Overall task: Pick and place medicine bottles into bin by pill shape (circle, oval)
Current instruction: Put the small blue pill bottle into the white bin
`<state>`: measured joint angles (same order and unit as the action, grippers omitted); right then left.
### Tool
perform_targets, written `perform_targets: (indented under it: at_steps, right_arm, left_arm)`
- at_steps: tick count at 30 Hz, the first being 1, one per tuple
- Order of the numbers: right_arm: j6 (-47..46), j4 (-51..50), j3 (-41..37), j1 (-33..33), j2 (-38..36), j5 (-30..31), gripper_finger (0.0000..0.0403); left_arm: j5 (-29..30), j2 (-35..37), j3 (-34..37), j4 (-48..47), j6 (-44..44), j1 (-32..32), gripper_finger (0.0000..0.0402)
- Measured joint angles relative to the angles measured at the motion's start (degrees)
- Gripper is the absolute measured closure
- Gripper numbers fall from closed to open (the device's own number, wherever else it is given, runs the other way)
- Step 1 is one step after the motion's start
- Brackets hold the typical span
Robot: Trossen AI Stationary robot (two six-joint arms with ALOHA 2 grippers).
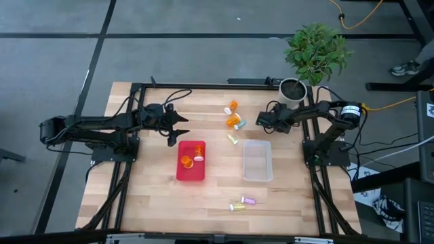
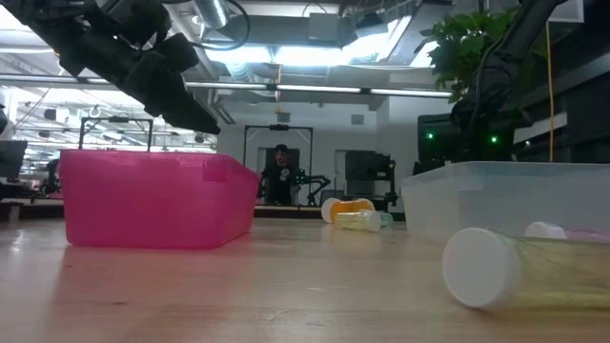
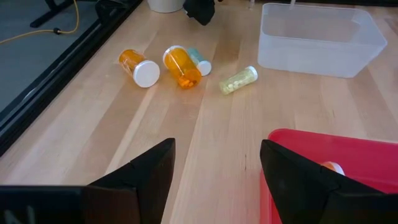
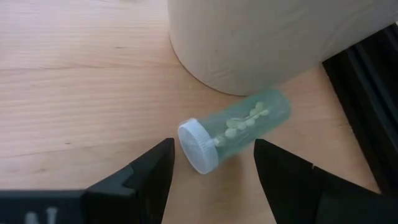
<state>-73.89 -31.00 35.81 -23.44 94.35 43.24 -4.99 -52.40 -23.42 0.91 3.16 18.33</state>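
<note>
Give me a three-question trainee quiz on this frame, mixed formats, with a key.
1. True or false: the clear bin already holds bottles.
2. What lies between the right gripper fingers? A) green bottle B) orange bottle C) nothing
3. Fill in: the orange bottles that are already sorted lie in the ___ bin.

Key: 1 false, it looks empty; 2 A, lying on its side by the plant pot, jaws open; 3 red.

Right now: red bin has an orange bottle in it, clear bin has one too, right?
Half right. The red bin holds two orange bottles, but the clear bin holds no bottle; the high view shows only its bare floor.
</note>
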Motion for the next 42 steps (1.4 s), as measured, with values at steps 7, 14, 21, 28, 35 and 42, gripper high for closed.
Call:
perform_targets:
  at_steps: [7, 14, 21, 28, 35, 42]
  right_arm:
    - [0.84, -1.8, 0.13, 0.0, 0.0, -0.33, 0.0178]
    - [0.66, -4.72, 0.11, 0.0, 0.0, -0.42, 0.0178]
    - [3.88, -4.83, 0.2, 0.07, -0.16, -3.39, 0.0178]
    - [2.56, -5.99, -0.05, 3.9, -3.95, -6.59, 0.0178]
    - [0.52, -7.96, -0.02, 4.61, -8.63, -2.05, 0.0178]
    - [-0.84, -7.67, 0.0, 2.1, -8.63, 3.15, 0.0178]
  left_arm:
    - [0.0, 0.0, 0.0, -0.01, 0.0, 0.0, 0.0172]
    - [0.0, 0.0, 0.0, 0.0, 0.0, 0.0, 0.0172]
    - [0.0, 0.0, 0.0, -0.02, 0.0, 0.0, 0.0172]
    - [0.0, -0.02, 0.0, -0.02, 0.0, 0.0, 0.0172]
    - [-0.01, 0.0, 0.0, -0.03, 0.01, 0.0, 0.0172]
    - [0.0, -0.02, 0.0, -0.22, 0.0, 0.0, 0.0172]
